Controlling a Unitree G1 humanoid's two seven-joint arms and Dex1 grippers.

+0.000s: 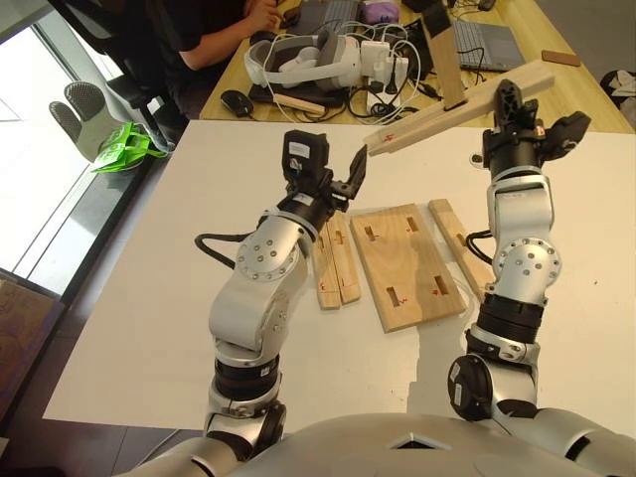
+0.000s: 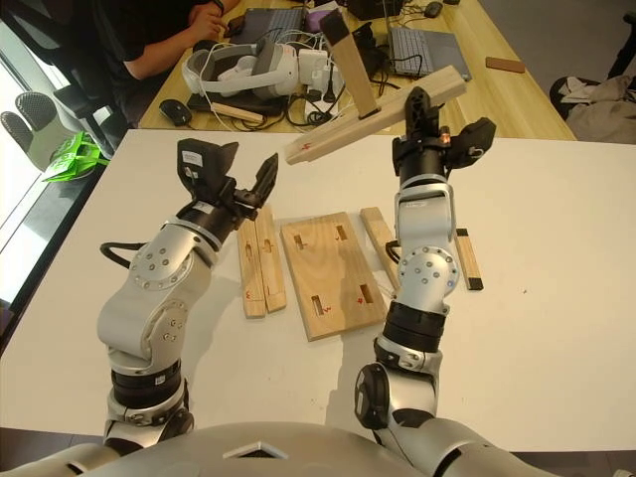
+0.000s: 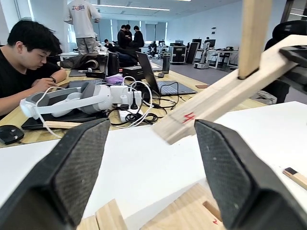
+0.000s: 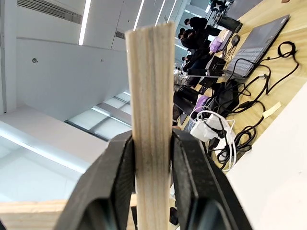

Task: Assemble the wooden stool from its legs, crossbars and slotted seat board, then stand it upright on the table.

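Observation:
My right gripper (image 1: 508, 103) is raised over the table's far side, shut on a long wooden leg (image 1: 447, 111) that slopes down toward the left. A crossbar (image 1: 444, 60) stands up from that leg. In the right wrist view the fingers (image 4: 115, 187) clamp the leg's edge (image 4: 151, 110). My left gripper (image 2: 250, 181) is open just below the leg's free end (image 3: 184, 122), which carries a red mark; that end is still beyond its fingertips. The slotted seat board (image 1: 407, 263) lies flat, with two wooden pieces (image 1: 336, 268) on its left and another (image 1: 455, 241) on its right.
A short bar (image 2: 467, 258) lies at the right of my right arm. Beyond the white table (image 1: 149, 298) stands a wooden desk (image 1: 556, 79) with a headset (image 1: 298, 60), laptops, cables and a mouse (image 1: 237, 100), where a person sits.

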